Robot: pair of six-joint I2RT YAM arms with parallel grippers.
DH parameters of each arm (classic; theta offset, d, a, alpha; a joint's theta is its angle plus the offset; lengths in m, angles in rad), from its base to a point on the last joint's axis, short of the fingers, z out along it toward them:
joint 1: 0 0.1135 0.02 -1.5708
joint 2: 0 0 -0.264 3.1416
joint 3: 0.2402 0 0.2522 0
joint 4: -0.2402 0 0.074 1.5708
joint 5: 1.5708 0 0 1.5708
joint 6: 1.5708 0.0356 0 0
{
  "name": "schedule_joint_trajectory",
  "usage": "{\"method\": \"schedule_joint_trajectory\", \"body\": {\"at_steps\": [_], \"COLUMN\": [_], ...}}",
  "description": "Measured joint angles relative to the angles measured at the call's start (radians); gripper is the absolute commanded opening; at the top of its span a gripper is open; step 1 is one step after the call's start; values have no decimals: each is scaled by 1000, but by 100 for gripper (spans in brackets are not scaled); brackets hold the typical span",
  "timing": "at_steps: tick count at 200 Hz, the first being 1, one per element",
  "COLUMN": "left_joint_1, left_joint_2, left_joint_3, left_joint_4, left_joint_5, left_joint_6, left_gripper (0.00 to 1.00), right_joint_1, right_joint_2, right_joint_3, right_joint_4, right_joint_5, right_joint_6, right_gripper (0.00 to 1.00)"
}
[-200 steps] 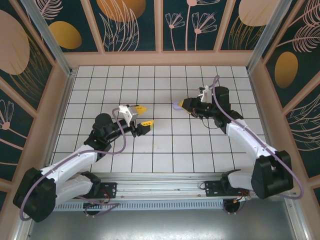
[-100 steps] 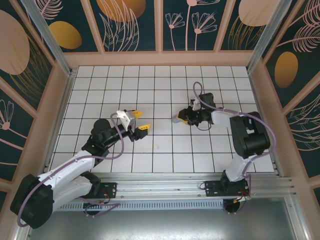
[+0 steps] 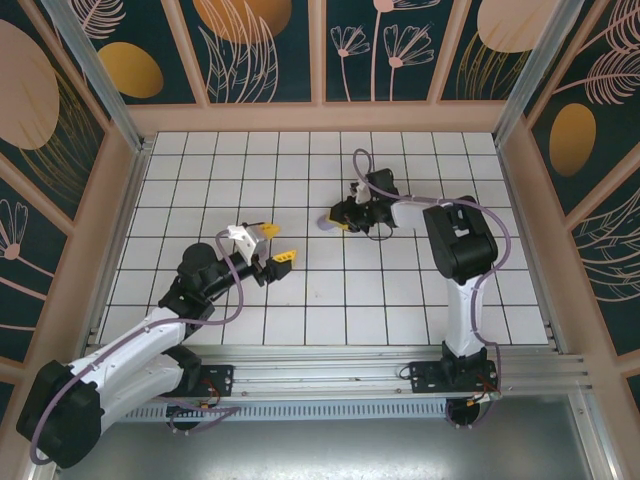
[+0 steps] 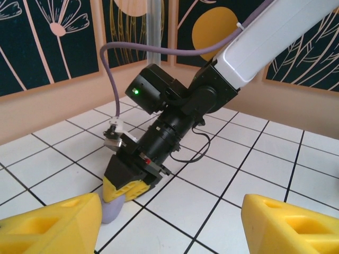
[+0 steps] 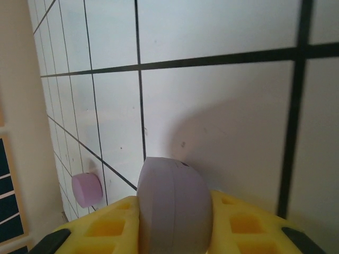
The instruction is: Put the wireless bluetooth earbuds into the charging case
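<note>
My right gripper (image 3: 340,217) is shut on the lavender charging case (image 3: 327,222), a closed oval pebble. In the right wrist view the charging case (image 5: 175,206) sits squeezed between the yellow fingers (image 5: 100,228), close above the white tiles. The left wrist view shows the right gripper (image 4: 127,186) tilted down, with the charging case (image 4: 112,209) at the floor. My left gripper (image 3: 276,245) hovers open and empty to the near left, its yellow fingertips (image 4: 286,227) wide apart. One pink rounded piece, about as big as the charging case, lies on the tiles under the left gripper.
White tiled floor (image 3: 300,180) with black grout lines, fenced by wooden walls (image 3: 320,118) with dark floral panels. The right arm's purple cable (image 4: 159,50) loops above its wrist. The arm bases sit on a rail (image 3: 330,375) at the near edge.
The right arm has folded and carried the case leftward toward the floor's middle. The left gripper has drawn back a little toward the near left, still open.
</note>
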Motion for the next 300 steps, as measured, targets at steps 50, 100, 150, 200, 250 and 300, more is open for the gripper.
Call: {"method": "schedule_joint_trajectory", "body": {"at_steps": [50, 100, 150, 200, 250, 300], "left_joint_1": [0, 0, 0, 60, 251, 298], "left_joint_2": [-8, -2, -2, 35, 96, 212], "left_joint_3": [-6, -6, 26, 112, 132, 116], "left_joint_4": [-11, -11, -63, -132, -130, -53], "left_joint_5": [-24, -47, -170, -443, -578, -747], "left_joint_6": [3, 10, 18, -3, -116, -140], "left_gripper": [70, 73, 86, 98, 99, 98], "right_joint_1": [3, 13, 13, -2, -127, -338], "right_joint_2": [5, -31, -126, -329, -713, -1002], "right_joint_3": [17, 26, 26, 18, -196, -542], "right_joint_4": [-34, -111, -214, -277, -237, -1], "right_joint_5": [40, 118, 208, 290, 378, 572], "right_joint_6": [-20, -67, -122, -204, -314, -354], "right_gripper": [45, 59, 58, 61, 76, 97]}}
